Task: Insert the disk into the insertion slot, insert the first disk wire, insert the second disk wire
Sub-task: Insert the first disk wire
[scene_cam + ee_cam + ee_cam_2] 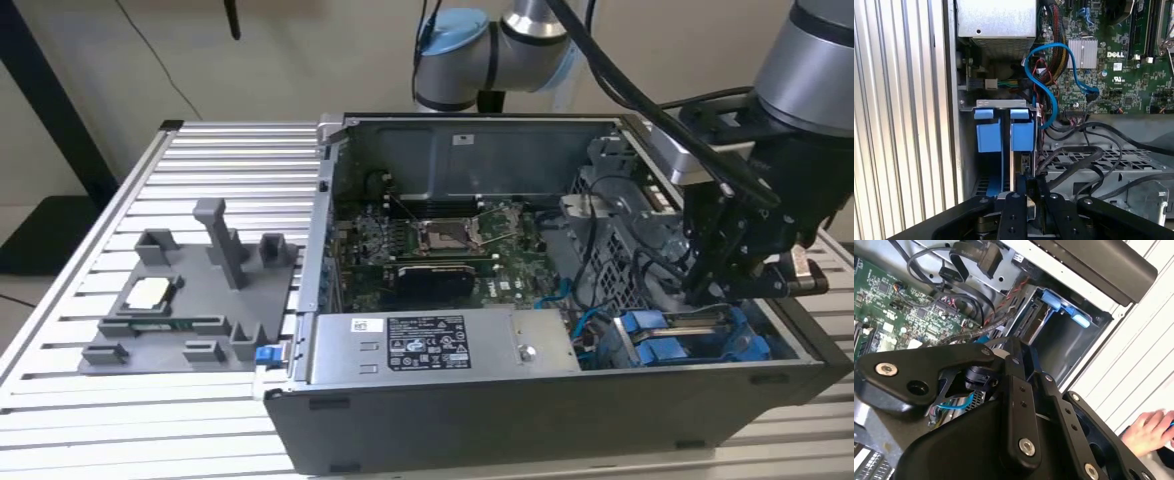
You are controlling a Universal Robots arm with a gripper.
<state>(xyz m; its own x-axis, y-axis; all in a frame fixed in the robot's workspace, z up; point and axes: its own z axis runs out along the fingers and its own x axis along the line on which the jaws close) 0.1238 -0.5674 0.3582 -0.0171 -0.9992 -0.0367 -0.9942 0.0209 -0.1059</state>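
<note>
The disk, with its bright blue carrier, stands on edge deep in the insertion slot, a grey metal bay at the case's front corner. A second blue carrier sits beside it. My gripper is right over the disk's near end, with its black fingers drawn close together on it. In the exterior view the gripper reaches down into the case just above the blue-framed disk. A loose blue data wire and black wires hang next to the bay.
The open computer case lies on a slatted metal table. The grey power-supply box borders the bay. A grey fixture tray lies on the exterior view's left. A person's hand rests on the table outside the case.
</note>
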